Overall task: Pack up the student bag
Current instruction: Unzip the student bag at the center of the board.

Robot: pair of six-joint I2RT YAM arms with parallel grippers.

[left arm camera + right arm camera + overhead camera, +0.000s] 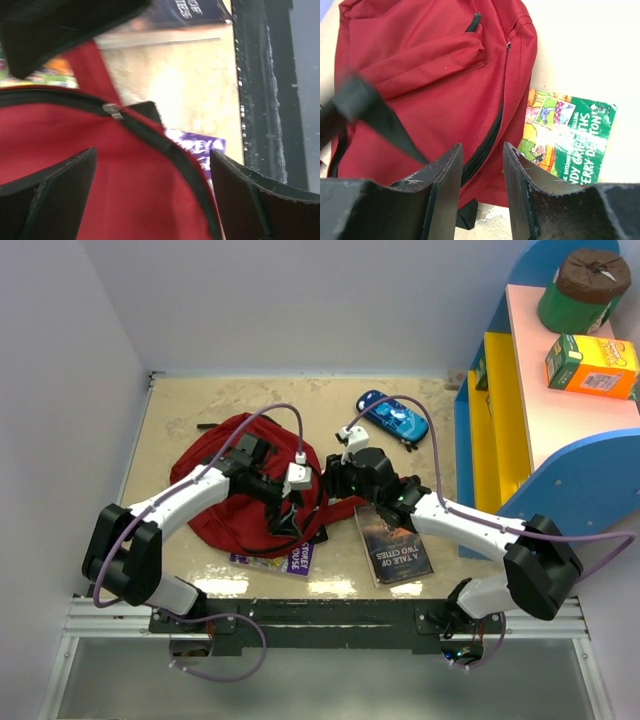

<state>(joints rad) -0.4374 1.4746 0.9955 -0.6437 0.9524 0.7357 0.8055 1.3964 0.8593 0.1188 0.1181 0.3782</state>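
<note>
Black padded fingers of the left gripper fill the bottom of my left wrist feed, spread wide apart and holding nothing, poised over the rounded dark-red fabric backpack. That backpack lies flat on the tabletop, left of centre and roughly midway between the near and far edges. Its black zipper looks closed along the stretch of curved seam I can see. On my right wrist feed the right gripper sits over that zipper, its two fingers parted by a narrow gap with nothing pinched between them; I cannot tell whether they touch the fabric. From overhead, both arms meet over the backpack's right side. A purple-covered book pokes out from under the backpack's near side. A dark paperback titled A Tale of Two Cities lies just right of it, toward the near edge. A green illustrated book is tucked partly under the backpack. A small blue pencil case rests well apart, toward the far right corner.
</note>
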